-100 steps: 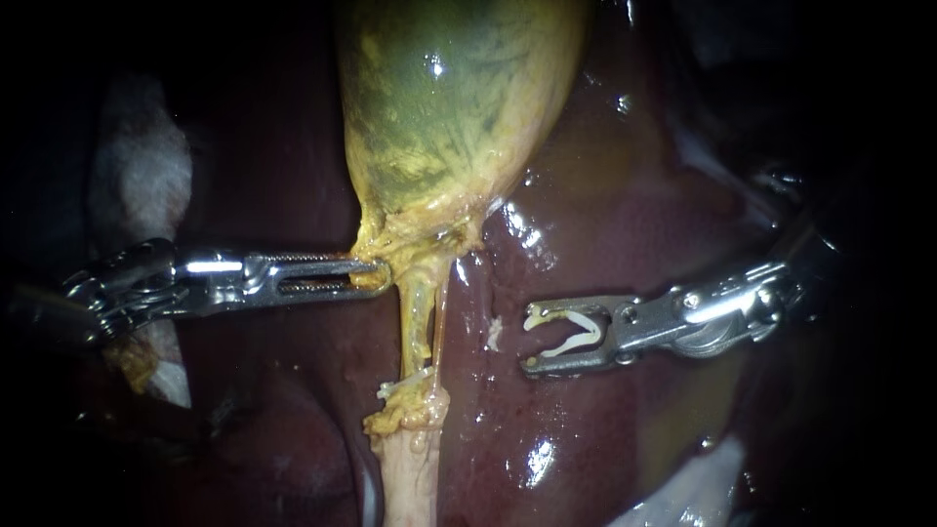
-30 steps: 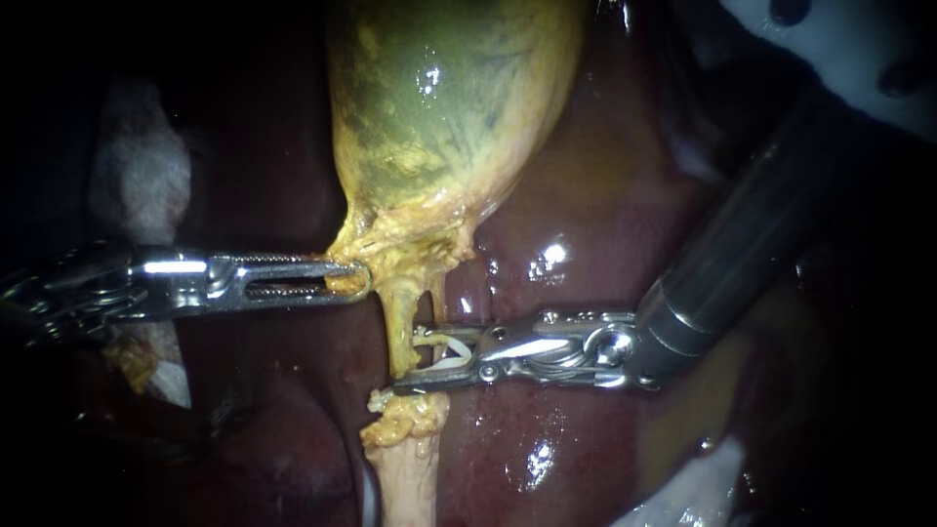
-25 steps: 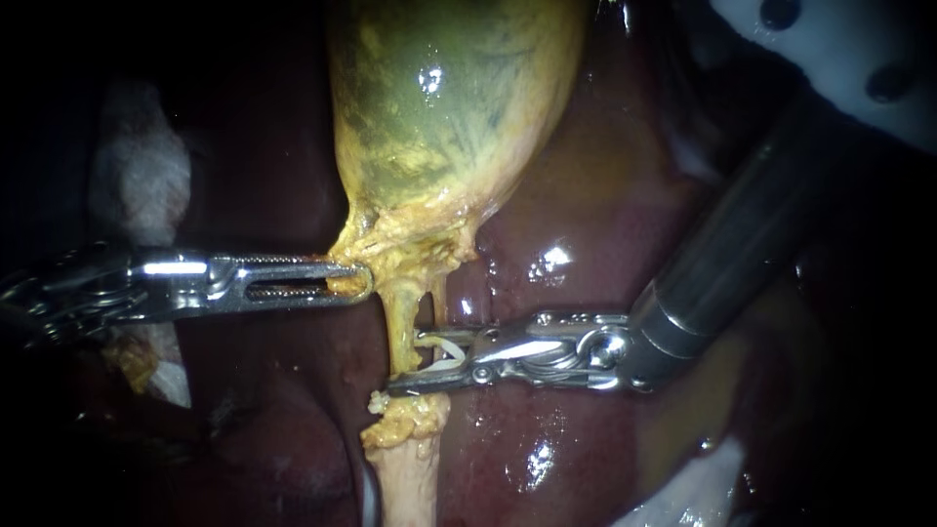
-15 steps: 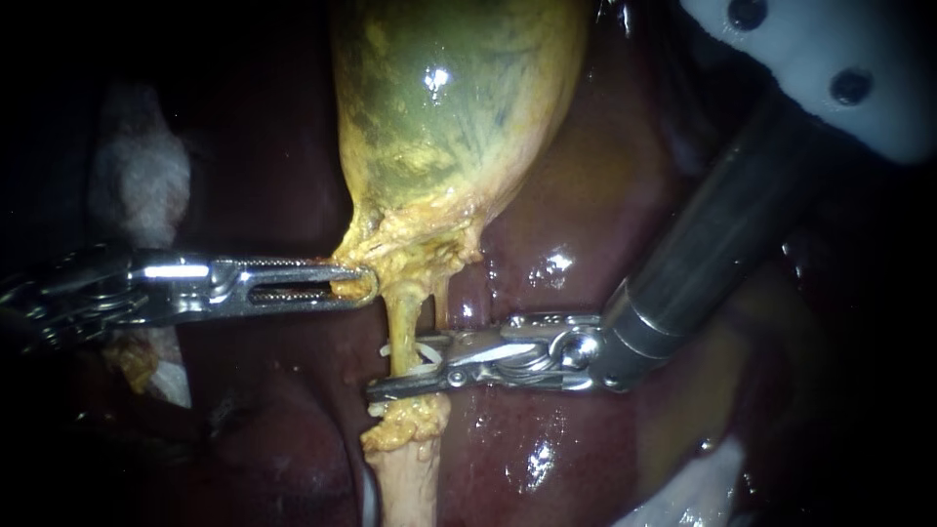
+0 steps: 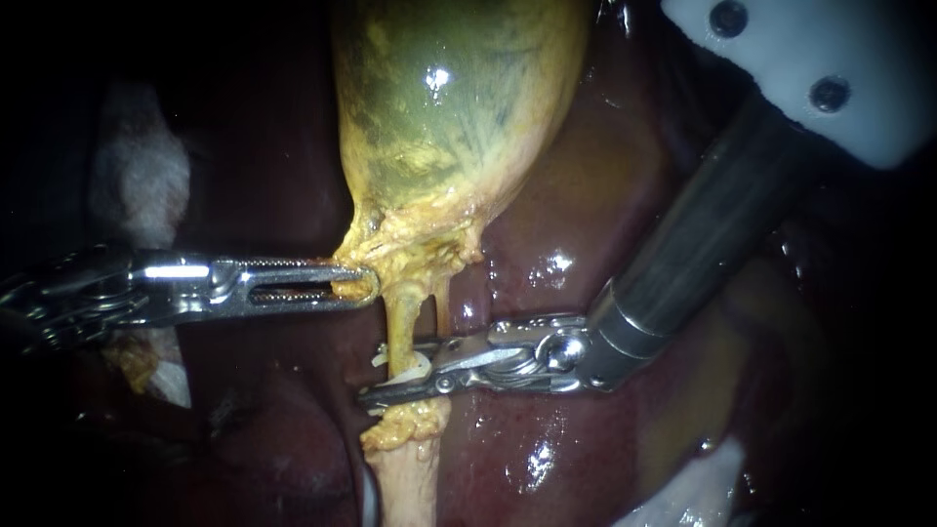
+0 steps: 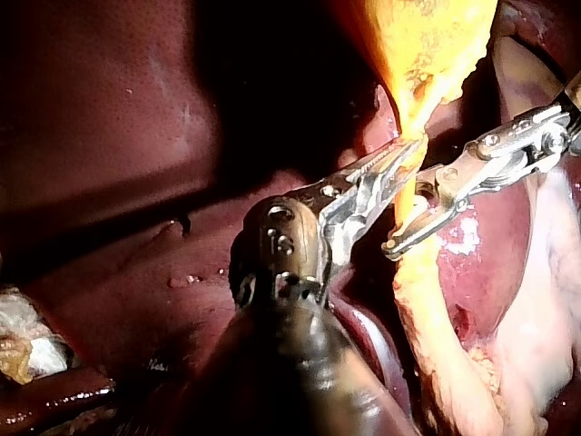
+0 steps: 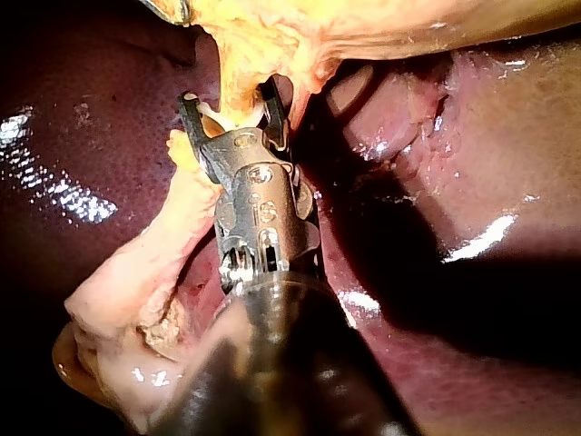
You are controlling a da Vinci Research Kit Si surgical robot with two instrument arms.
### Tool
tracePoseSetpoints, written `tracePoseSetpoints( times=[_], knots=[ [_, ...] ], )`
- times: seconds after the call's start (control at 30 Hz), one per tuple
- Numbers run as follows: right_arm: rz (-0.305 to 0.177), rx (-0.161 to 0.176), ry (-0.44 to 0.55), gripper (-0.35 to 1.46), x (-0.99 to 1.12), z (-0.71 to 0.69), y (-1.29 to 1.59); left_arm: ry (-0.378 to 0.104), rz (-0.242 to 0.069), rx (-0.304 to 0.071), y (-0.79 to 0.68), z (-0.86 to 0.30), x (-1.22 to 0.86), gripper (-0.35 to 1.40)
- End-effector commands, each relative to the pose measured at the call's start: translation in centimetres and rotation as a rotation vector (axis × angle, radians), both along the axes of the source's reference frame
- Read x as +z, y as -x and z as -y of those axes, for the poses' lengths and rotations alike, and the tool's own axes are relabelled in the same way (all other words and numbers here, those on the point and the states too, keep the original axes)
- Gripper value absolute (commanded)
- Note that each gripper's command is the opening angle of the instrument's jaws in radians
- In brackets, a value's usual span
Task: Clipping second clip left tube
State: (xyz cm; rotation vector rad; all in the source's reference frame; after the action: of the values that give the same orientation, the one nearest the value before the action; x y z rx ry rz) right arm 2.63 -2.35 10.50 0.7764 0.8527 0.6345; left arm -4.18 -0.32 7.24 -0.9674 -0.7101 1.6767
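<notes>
Glistening dark-red liver (image 5: 605, 224) bears the yellow-green gallbladder (image 5: 449, 107) and a pale tube (image 5: 402, 314)

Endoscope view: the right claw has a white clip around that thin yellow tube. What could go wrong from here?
1. The right instrument's claw holds the white clip across the left tube, with a thinner strand close beside it. The clip might catch that strand too, or only part of the tube.
2. The left instrument grips the gallbladder neck, stretching the tube. More pull could possibly tear it.
</notes>
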Motion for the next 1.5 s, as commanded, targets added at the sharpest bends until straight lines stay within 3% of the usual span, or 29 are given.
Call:
tracePoseSetpoints(
  times=[0.03, 0.2, 0.37, 0.53, 1.5],
  knots=[
    [0.001, 0.001, 0.0, 0.47, 0.0, 0.0, -0.01, 0.0, 0.0, 0.0, 0.0, 0.0, 0.0, -0.35],
    [-0.01, -0.019, -0.012, 0.37, 0.02, -0.01, -0.01, 0.0, 0.0, 0.0, 0.0, 0.0, 0.0, -0.35],
    [0.007, -0.008, -0.1, -0.1, 0.09, -0.06, 0.01, 0.0, 0.0, 0.0, 0.0, 0.0, 0.0, -0.35],
    [0.023, 0.01, -0.131, -0.35, 0.12, -0.09, 0.03, 0.0, 0.0, 0.0, 0.0, 0.0, 0.0, -0.35],
    [0.032, 0.019, -0.138, -0.35, 0.13, -0.09, 0.04, 0.001, 0.0, 0.0, 0.01, 0.0, 0.02, -0.35]
  ],
)
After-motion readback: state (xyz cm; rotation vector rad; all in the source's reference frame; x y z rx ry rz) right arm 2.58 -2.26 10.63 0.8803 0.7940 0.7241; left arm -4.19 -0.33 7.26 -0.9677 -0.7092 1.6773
